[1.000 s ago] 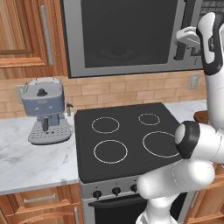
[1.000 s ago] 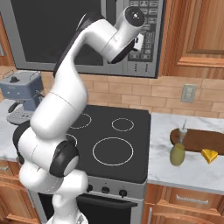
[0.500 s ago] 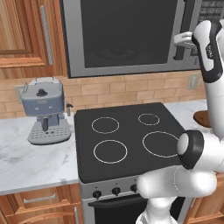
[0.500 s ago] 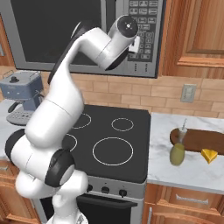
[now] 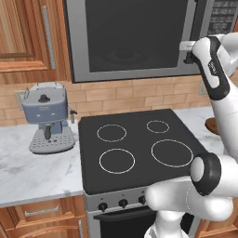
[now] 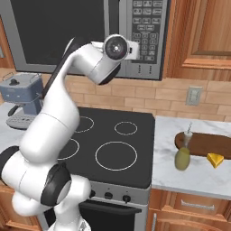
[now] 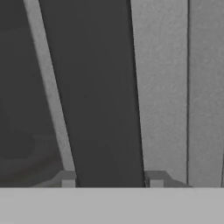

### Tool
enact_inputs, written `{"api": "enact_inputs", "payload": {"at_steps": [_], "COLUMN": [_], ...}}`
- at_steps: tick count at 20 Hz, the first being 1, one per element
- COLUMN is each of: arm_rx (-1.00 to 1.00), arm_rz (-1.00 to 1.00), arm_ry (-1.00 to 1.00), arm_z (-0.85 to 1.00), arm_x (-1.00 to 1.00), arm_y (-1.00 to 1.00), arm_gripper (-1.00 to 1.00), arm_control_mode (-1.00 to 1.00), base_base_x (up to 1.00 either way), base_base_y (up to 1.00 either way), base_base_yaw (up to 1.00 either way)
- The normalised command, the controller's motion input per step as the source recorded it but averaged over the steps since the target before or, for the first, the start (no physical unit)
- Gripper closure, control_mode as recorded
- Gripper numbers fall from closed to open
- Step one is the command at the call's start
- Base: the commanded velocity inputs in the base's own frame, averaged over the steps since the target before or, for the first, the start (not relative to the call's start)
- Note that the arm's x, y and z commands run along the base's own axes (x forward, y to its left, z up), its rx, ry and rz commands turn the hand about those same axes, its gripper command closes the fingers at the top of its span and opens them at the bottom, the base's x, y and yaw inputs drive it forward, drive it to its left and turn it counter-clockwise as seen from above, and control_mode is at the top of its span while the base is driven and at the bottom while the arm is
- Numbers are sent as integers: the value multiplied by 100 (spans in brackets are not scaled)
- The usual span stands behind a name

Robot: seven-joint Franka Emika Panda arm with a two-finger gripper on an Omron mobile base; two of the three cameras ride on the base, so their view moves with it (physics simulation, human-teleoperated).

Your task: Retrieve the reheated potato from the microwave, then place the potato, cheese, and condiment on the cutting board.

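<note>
fingertips (image 7: 68, 179) stand one on each side of the microwave's dark vertical door handle (image 7: 98, 94) in the hand view, pinching it.

left base view: the gripper (image 5: 187, 46) is at the microwave (image 5: 130, 39), on the right edge of its shut glass door, above the stove (image 5: 135, 148); a coffee machine (image 5: 46, 116) sits left of the stove.

right base view: right of the stove, the condiment (image 6: 183, 153) stands touching the cutting board (image 6: 208, 144), the cheese (image 6: 215, 159) just beside the board's front edge.

Tan brick backsplash (image 6: 135, 94), wood cabinets (image 5: 28, 37), black cooktop (image 5: 135, 148), marble counter (image 5: 32, 172), perhaps a wall outlet (image 6: 194, 95).
</note>
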Motion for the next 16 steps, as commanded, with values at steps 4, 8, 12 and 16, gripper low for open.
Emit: {"api": "enact_inputs", "payload": {"at_steps": [4, 8, 12, 16], "arm_rx": [-8, 0, 0, 0], "arm_rz": [-14, -7, -2, 0], "arm_ry": [0, 10, 12, 2], "arm_z": [19, 18, 13, 3], "arm_x": [6, -17, -41, -55], "arm_y": [51, 37, 29, 30], "arm_gripper": [100, 100, 100, 100], "arm_control_mode": [-100, -100, -100, -100], "base_base_x": [0, 0, 0, 0], "base_base_y": [0, 0, 0, 0], "base_base_yaw": [0, 0, 0, 0]}}
